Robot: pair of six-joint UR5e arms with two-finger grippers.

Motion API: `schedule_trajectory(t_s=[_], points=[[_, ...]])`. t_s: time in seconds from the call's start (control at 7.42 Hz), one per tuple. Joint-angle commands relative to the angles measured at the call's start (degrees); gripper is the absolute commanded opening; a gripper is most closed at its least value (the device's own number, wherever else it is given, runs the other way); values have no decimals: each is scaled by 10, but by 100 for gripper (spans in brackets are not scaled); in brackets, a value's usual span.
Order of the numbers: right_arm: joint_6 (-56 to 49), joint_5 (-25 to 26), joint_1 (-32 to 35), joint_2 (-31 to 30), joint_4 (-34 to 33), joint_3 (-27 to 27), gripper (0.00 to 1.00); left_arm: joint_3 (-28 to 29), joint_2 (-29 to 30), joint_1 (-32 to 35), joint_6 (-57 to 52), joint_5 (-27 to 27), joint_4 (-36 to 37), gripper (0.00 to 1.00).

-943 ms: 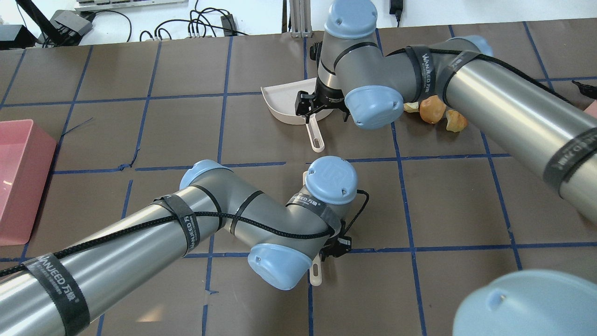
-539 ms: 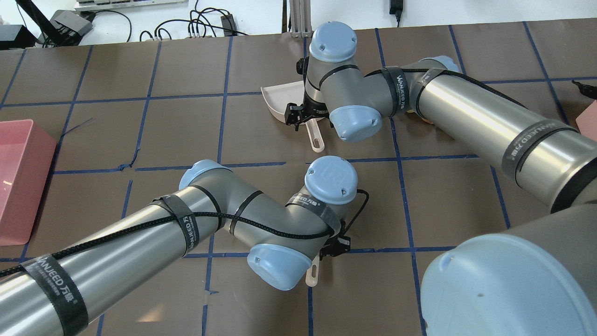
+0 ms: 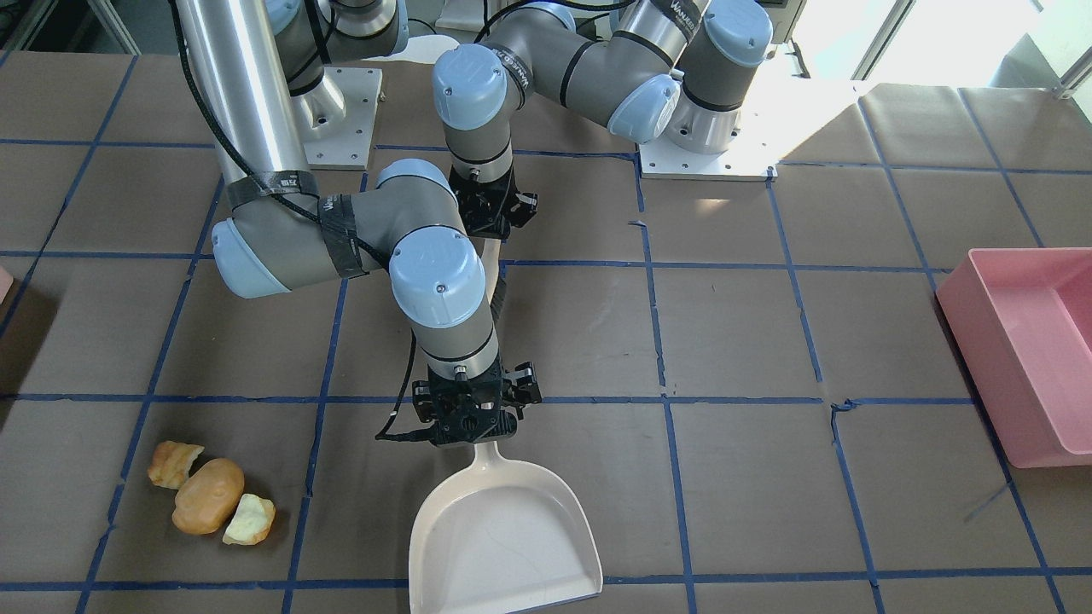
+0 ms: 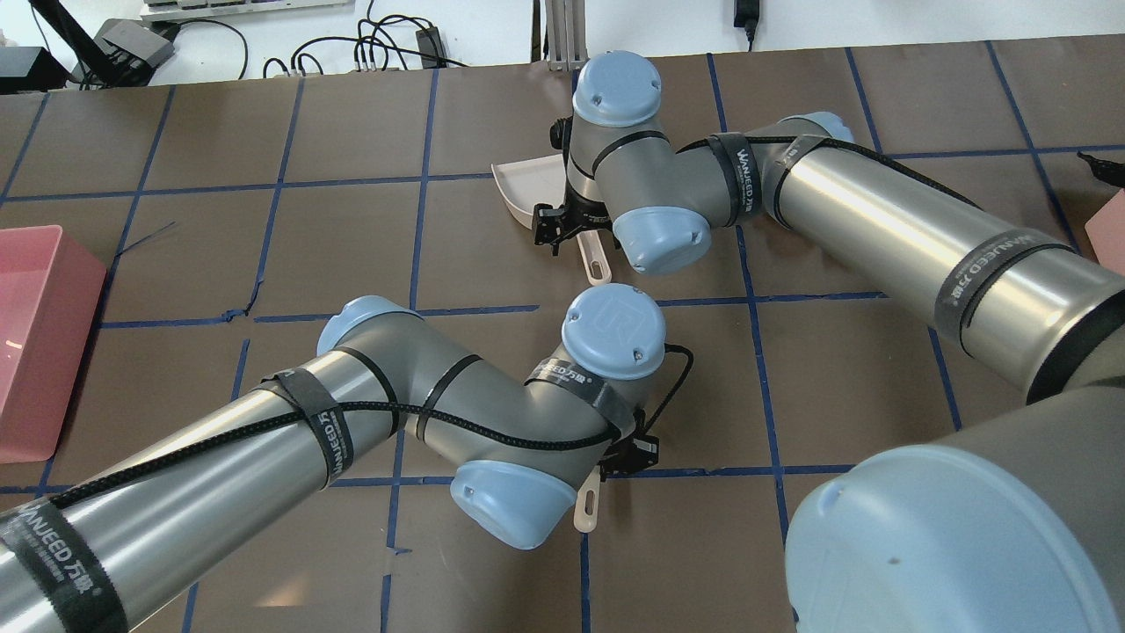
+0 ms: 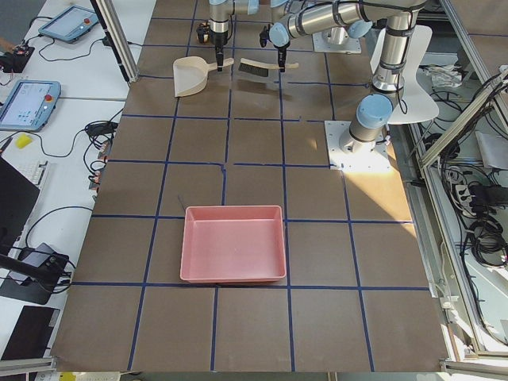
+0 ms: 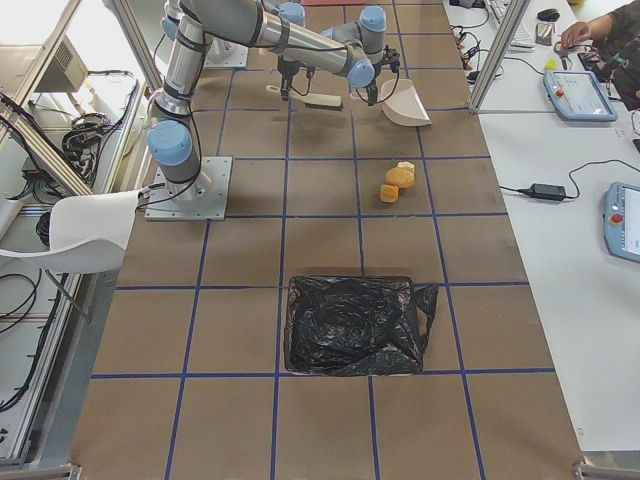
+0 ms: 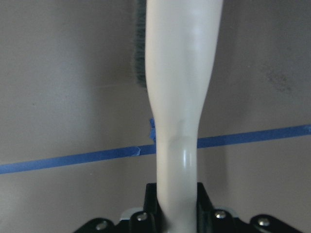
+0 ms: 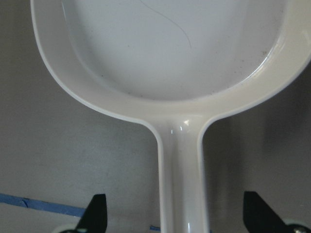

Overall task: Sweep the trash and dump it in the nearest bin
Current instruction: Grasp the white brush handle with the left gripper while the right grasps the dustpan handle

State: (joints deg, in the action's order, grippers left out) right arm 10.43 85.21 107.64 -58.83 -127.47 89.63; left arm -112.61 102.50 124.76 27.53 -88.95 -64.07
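Note:
The trash lies together on the table: a brown lump [image 3: 209, 507], a tan pastry chunk [image 3: 175, 465] and a pale green-white chunk [image 3: 250, 520]; the right arm hides it in the overhead view. My right gripper [image 3: 467, 422] hangs open over the handle of the cream dustpan [image 3: 503, 529], fingers [image 8: 97, 216] wide on either side of it. My left gripper [image 4: 628, 457] is shut on the cream brush handle [image 7: 180, 121]. The bin [image 4: 1109, 224] shows as a pinkish sliver at the table's right edge; the right-end view shows it lined with a black bag [image 6: 350, 325].
A large pink tub [image 3: 1024, 341] stands at the table's far left end. Both arms [image 4: 527, 413] crowd the middle of the table. Blue tape lines grid the brown surface. Cables and devices lie beyond the far edge.
The right arm swung left and down over the dustpan handle, covering the trash in the overhead view. The left arm shifted slightly left, brush handle moving with it.

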Motion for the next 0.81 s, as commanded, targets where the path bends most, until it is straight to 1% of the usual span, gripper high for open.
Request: schedule_trajectory(t_s=[0.0, 0.13, 0.27, 0.4, 0.54, 0.67], points=[[-3, 0, -2, -2, 13, -1, 73, -24, -45, -25, 3, 3, -29, 0], [-3, 0, -2, -3, 15, -1, 61, -40, -69, -45, 0, 4, -28, 0], [-3, 0, -2, -3, 20, -1, 54, -37, -90, -77, -2, 14, -30, 0], [-3, 0, -2, -3, 20, -1, 49, -30, -99, -122, -11, 26, -29, 0], [-3, 0, -1, -3, 20, -1, 47, -14, -94, -167, -13, 38, -29, 0], [-3, 0, -1, -3, 20, -2, 45, 14, -81, -189, -13, 42, -31, 0]])
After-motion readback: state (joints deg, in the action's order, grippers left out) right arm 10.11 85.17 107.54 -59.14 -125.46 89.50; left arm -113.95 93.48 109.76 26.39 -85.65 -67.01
